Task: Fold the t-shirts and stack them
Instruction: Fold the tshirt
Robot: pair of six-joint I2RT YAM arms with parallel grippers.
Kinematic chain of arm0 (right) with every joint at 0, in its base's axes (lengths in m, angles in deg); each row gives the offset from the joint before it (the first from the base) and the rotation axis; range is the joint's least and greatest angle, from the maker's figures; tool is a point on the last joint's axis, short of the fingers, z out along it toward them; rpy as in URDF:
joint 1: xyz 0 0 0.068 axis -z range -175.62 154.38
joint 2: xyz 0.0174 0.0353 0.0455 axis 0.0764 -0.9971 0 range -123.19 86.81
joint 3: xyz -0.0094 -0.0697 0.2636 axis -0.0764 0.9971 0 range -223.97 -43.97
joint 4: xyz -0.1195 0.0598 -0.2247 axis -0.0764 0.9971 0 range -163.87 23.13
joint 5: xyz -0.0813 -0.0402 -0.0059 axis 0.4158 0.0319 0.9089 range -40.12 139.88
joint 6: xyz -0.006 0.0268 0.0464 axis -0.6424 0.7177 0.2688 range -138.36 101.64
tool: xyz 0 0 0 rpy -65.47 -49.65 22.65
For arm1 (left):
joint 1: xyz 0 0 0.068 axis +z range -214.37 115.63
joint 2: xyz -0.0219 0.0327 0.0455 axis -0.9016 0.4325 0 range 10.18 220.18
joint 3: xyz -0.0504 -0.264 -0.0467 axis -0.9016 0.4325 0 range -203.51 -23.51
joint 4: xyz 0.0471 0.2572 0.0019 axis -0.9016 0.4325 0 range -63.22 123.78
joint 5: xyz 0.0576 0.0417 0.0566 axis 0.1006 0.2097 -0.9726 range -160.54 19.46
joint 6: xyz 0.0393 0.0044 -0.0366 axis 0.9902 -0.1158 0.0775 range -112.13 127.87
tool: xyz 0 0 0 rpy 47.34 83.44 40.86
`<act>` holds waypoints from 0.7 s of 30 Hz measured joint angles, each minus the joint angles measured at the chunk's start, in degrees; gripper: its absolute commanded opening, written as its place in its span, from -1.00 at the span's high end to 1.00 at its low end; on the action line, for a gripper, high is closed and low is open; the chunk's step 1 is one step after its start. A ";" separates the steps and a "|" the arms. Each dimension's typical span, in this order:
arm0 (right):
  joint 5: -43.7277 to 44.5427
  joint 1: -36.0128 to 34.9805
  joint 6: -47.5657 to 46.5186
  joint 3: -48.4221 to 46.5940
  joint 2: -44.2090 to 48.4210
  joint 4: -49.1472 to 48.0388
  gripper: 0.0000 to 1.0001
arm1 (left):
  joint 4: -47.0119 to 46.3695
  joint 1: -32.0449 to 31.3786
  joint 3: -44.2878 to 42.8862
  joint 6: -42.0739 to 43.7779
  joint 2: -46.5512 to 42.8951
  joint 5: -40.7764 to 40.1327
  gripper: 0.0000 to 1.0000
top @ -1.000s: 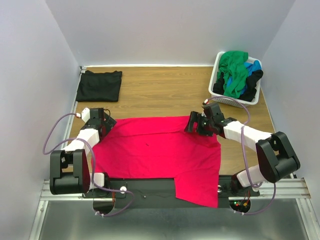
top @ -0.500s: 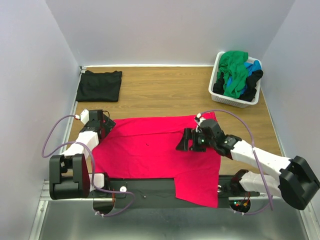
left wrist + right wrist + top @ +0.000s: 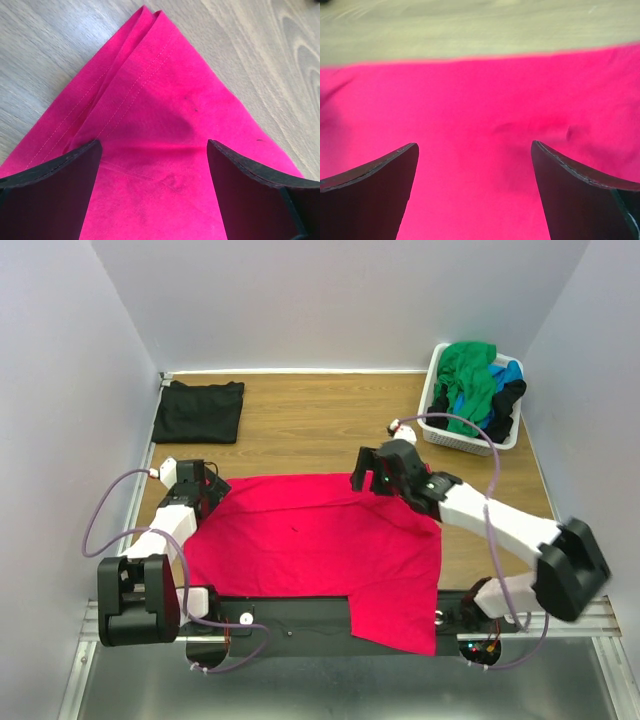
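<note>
**Where the cloth lies doubled, a one-layer pinch is the risk**

Because the pinkish-red t-shirt (image 3: 310, 540) is spread wide across the near half of the table (image 3: 320, 425), with one flap hung over the near edge, any uneven pull would be carried along its whole width. A skewed fold is to be feared if the two far corners are not lifted together. The right tool (image 3: 368, 478) is held above the shirt's far edge, jaws spread fully and nothing gripped. Flat cloth is seen beneath it, so a bunched wrinkle could be taken rather than a clean hem. The left tool (image 3: 210, 486) is set over the far left corner, jaws likewise wide and empty. Stitched hems lie doubled there, and only the upper layer might be caught.

The space is closed in by plain pale walls (image 3: 330, 300) on three sides. The table is of smooth wood grain, on which cloth is likely to slide. A white laundry basket (image 3: 470, 446) is set at the far right, filled with a green shirt (image 3: 470, 380) and blue and black ones. A folded black t-shirt (image 3: 200, 412) is laid at the far left corner.
</note>
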 measured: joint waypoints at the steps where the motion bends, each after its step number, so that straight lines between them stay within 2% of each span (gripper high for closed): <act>1: 2.16 0.28 -0.61 -2.38 -4.04 0.20 -0.96 | -0.02 0.02 0.04 0.09 -0.26 0.02 -0.97; 6: 11.10 2.27 -1.29 -9.90 -18.40 4.07 -0.90 | -0.09 0.00 0.85 0.52 -1.36 0.09 -0.97; 9: 13.55 3.45 -1.25 -10.25 -21.00 6.56 -0.74 | -0.02 0.00 1.07 0.57 -1.99 0.15 -0.97; 15: 14.38 4.44 -0.33 -10.21 -21.40 8.98 -0.62 | -0.07 0.00 1.07 0.79 -2.36 0.13 -0.97; 16: 14.23 4.44 -0.02 -10.05 -21.40 8.98 -0.56 | -0.07 0.00 1.07 0.79 -2.36 0.13 -0.97; 20: 13.16 4.44 1.55 -7.67 -21.59 9.01 -0.05 | -0.07 0.00 1.07 0.79 -2.36 0.13 -0.97; 21: 13.05 4.44 1.99 -6.97 -21.79 9.16 -0.02 | -0.07 0.00 1.07 0.81 -2.36 0.13 -0.97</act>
